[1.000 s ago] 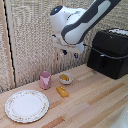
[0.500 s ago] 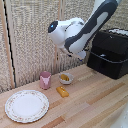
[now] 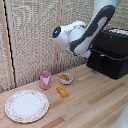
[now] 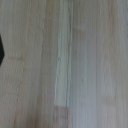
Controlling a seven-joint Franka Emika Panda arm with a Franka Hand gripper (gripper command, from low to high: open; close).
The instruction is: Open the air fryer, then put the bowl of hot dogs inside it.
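Note:
The black air fryer stands on the wooden table at the exterior view's right, its drawer shut. Its handle juts from the drawer front. The small whitish bowl with orange-yellow hot dogs sits on the table near the back, at the exterior view's left of the air fryer. My gripper hangs above the table between the bowl and the air fryer, close to the fryer's front and touching nothing. Its fingers are too blurred to read. The wrist view shows only bare wood.
A pink cup stands beside the bowl. An orange-yellow bar lies in front of the bowl. A large patterned plate lies at the exterior view's front left. A slatted wall runs behind the table.
The arm has swung toward the exterior view's right, from above the bowl toward the air fryer. The objects on the table have not moved.

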